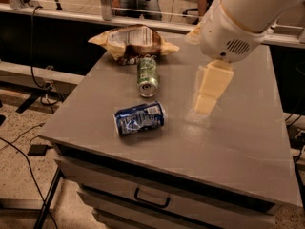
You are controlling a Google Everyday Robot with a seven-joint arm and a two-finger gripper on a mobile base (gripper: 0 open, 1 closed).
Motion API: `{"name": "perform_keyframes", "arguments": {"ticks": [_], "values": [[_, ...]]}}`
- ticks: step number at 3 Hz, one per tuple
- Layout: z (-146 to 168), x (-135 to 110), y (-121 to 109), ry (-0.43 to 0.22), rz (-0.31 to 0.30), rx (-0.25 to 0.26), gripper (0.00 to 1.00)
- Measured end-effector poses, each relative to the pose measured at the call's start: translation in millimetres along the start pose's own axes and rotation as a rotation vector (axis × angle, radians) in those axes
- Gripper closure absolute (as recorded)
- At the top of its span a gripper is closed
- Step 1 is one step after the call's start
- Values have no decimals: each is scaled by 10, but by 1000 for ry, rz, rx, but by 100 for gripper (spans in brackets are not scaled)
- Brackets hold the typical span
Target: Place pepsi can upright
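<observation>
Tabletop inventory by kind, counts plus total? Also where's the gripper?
Soda cans: 2 (pepsi can, green can, both lying on their sides)
Snack bags: 1 (chip bag)
Total: 3
The gripper hangs over the table, apart from the pepsi can.

Lying sideways on grey table: 1 green soda can, far end against 1 crumpled chip bag near back edge. Below, 1 drawer handle.
</observation>
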State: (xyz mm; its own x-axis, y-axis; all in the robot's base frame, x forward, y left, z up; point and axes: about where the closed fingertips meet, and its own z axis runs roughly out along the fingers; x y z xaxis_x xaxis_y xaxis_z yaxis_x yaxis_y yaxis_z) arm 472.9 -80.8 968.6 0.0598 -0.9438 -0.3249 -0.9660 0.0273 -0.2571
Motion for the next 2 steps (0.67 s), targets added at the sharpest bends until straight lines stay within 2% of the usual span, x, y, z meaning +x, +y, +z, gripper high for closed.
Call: {"name": "perform_keyframes", "arguments": {"ticks": [1,2], "values": [[221,-349,52,-24,-89,-23,0],[477,-625,132,-5,-163,-39,0]]}}
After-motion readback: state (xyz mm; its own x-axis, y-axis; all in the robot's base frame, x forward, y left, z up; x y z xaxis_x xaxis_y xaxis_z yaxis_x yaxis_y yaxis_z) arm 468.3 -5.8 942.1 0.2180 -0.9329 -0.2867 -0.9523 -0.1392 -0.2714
